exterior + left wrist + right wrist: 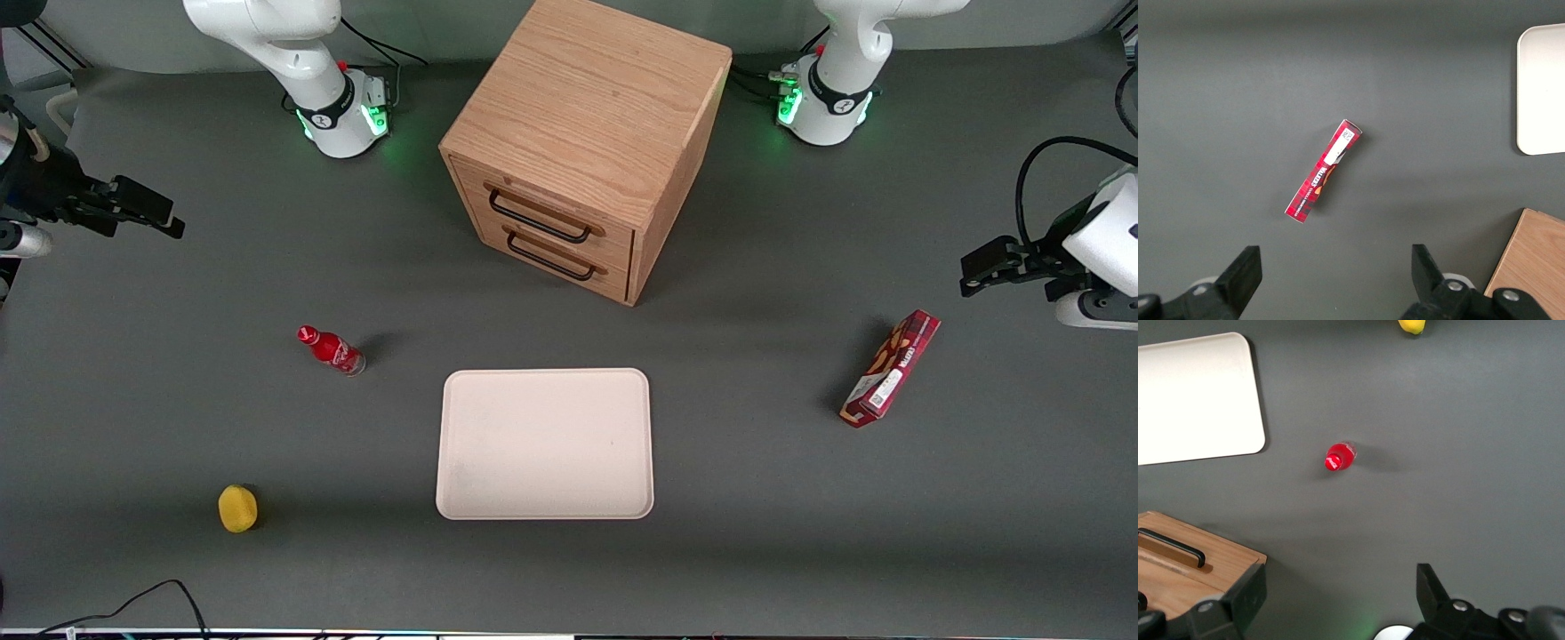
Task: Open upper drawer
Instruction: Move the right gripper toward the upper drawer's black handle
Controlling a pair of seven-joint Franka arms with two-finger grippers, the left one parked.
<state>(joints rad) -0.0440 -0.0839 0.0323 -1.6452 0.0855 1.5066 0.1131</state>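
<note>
The oak cabinet [587,116] stands at the middle back of the table, turned at an angle. Its upper drawer [556,203] is shut, its front flush with the cabinet, with a long thin black wire handle [537,219]. The matching bottom drawer [569,267] below it is shut too. My right gripper [169,218] hangs open and empty above the working arm's end of the table, well apart from the cabinet. In the right wrist view my gripper [1341,587] is open over bare mat, with a corner of the cabinet [1225,560] and one black handle [1171,547] beside it.
A red bottle [331,350] stands between my gripper and a white tray [544,391]; it also shows in the right wrist view [1339,457]. A yellow fruit [237,508] lies near the front edge. A red snack box [891,369] lies toward the parked arm's end.
</note>
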